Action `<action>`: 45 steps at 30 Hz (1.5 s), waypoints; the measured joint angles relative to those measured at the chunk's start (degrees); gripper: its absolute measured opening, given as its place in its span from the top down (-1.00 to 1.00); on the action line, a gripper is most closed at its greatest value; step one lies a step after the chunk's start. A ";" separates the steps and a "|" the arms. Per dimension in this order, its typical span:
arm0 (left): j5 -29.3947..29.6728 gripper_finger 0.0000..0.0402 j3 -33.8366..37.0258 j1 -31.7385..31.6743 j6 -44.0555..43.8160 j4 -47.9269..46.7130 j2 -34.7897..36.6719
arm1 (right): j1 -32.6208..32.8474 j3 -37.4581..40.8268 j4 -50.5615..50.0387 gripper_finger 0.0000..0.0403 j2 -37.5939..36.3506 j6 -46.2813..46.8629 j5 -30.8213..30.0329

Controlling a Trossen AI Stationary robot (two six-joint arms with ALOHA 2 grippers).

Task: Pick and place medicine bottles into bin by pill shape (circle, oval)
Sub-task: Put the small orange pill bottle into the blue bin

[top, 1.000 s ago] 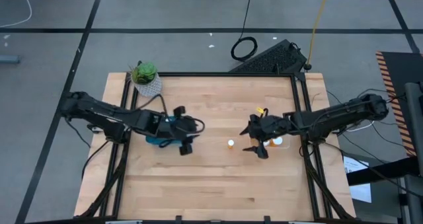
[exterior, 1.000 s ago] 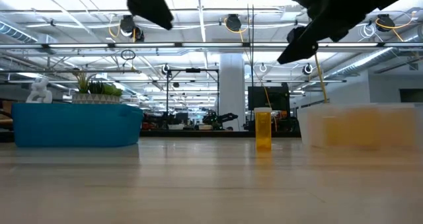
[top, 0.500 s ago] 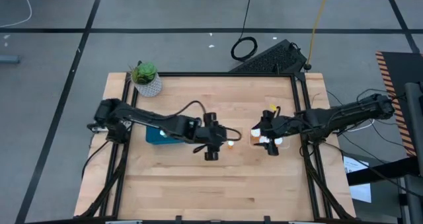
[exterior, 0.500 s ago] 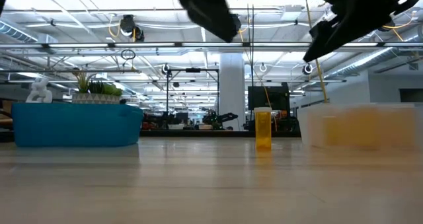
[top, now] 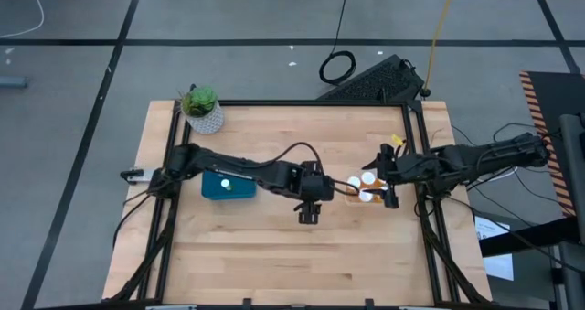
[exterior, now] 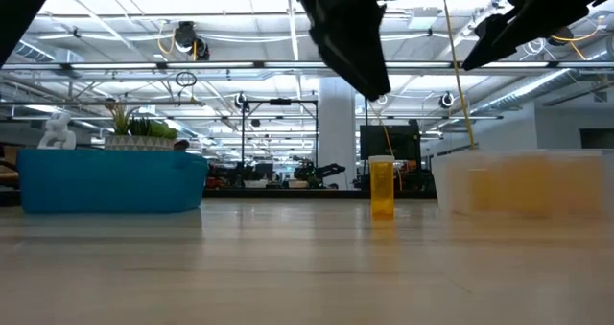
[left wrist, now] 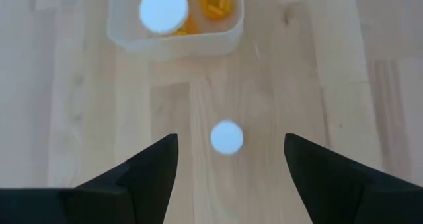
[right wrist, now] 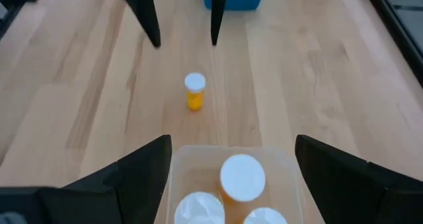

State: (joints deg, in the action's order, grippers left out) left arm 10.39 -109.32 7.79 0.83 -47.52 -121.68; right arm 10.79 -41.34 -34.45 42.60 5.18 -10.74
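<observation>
Left wrist view: left gripper (left wrist: 228, 168) spread wide, empty, hanging above the lone bottle (left wrist: 227, 137), which stands upright on the table (left wrist: 317, 65), cap up, dead between the fingers' line, long axis vertical. Clear bin (left wrist: 173, 39) w/ other bottles sits at 12 o'clock beyond it. Right gripper (right wrist: 228, 178) also spread, over that bin; left arm is nearer.

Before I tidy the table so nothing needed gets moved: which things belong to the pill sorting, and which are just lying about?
Belongs to the job:
lone bottle
clear bin holding bottles
blue bin
left gripper, open above the lone bottle
right gripper, open over the clear bin

Lying about:
potted plant
</observation>
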 joint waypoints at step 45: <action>-5.22 -0.01 0.03 -3.19 7.49 2.12 -8.56 | 0.00 0.00 1.13 -0.55 -0.88 -0.30 0.07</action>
State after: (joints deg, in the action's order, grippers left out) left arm 5.17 -109.30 4.60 8.32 -45.40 -130.23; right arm 10.79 -41.34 -33.32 41.71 4.89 -10.68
